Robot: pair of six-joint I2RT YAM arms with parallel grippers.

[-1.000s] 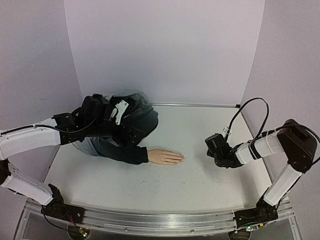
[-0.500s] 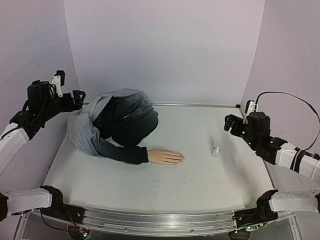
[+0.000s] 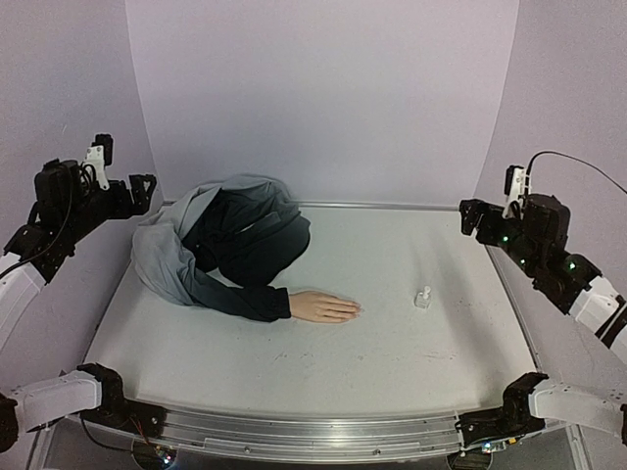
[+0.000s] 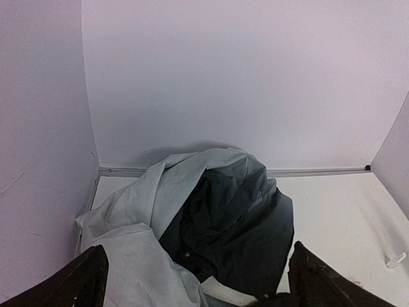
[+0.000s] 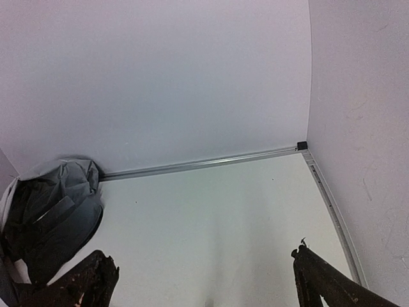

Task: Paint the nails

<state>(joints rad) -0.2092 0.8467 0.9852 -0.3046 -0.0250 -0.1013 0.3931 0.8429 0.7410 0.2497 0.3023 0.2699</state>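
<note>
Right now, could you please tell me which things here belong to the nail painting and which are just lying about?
For the job: mannequin hand; its fingertip nails, too small to make out; small white bottle, probably polish.
Lying about: crumpled navy-and-grey jacket, whose sleeve covers the wrist.

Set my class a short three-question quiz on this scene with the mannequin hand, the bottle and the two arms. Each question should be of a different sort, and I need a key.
1. True or false: the right gripper is holding the small white bottle.
2. How does the mannequin hand lie? A) flat on the table, fingers towards the bottle; B) upright on its wrist; C) on top of the bottle.
3. Fill the gap: the left gripper and the right gripper both have their jaws ___.

Key
1. False: the bottle stands alone on the table, apart from the right gripper.
2. A
3. open
</note>
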